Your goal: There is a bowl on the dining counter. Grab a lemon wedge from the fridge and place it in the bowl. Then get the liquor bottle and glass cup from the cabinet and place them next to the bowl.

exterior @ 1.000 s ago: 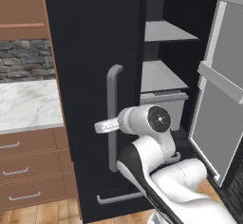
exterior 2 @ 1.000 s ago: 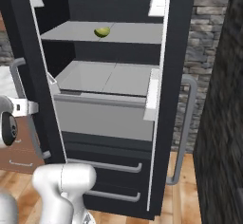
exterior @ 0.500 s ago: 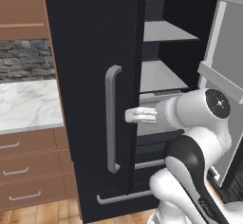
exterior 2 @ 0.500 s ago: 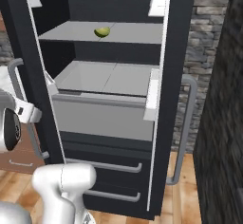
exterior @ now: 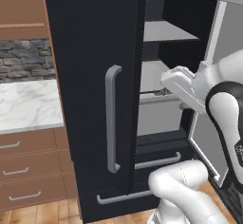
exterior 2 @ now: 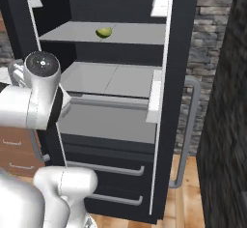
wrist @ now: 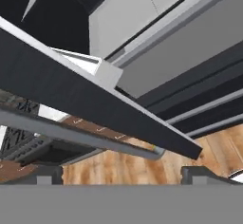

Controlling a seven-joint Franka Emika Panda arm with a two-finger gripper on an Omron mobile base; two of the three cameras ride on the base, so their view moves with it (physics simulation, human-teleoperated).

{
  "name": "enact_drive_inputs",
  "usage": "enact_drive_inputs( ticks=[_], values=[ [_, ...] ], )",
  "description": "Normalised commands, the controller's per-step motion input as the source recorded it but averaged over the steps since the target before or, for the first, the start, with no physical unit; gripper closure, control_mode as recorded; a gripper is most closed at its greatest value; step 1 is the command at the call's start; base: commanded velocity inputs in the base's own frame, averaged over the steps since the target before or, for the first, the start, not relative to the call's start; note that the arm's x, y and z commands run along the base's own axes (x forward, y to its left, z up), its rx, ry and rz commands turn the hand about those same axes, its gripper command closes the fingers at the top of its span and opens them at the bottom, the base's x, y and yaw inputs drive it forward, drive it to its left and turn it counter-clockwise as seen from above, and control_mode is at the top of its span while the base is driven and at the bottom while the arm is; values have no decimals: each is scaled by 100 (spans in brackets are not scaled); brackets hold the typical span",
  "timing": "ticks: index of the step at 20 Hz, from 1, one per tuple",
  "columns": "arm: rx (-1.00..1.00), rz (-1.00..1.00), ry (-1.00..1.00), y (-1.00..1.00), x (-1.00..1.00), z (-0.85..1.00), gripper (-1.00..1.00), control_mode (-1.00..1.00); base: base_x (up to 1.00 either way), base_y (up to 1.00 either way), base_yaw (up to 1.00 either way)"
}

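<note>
Both fridge doors stand open, and the lemon wedge lies on the upper shelf, well above the fingers and deeper inside. The fingers are spread wide and hold nothing, close to the edge of the open left door. I think the risk is a collision: lifting the hand carelessly may strike the middle shelf or knock the wedge away.

From the left base view you look forward at the open black left door of the fridge, quite near. From the right base view you look into its open inside with the grey shelves. Both views share this fridge. Your hand view looks close along the door's edge, rolled.
</note>
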Motion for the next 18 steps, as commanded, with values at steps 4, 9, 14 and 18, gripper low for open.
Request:
enact_drive_inputs(
  ticks=[4,9,14,18],
  values=[
    [20,-18,28,-16,61,11,-100,-100,0,0,0],
    [18,-11,15,0,58,1,-100,-100,0,0,0],
    [15,-6,4,18,47,0,-100,-100,0,0,0],
    [12,-4,0,27,42,0,-100,-100,0,0,0]
  ],
)
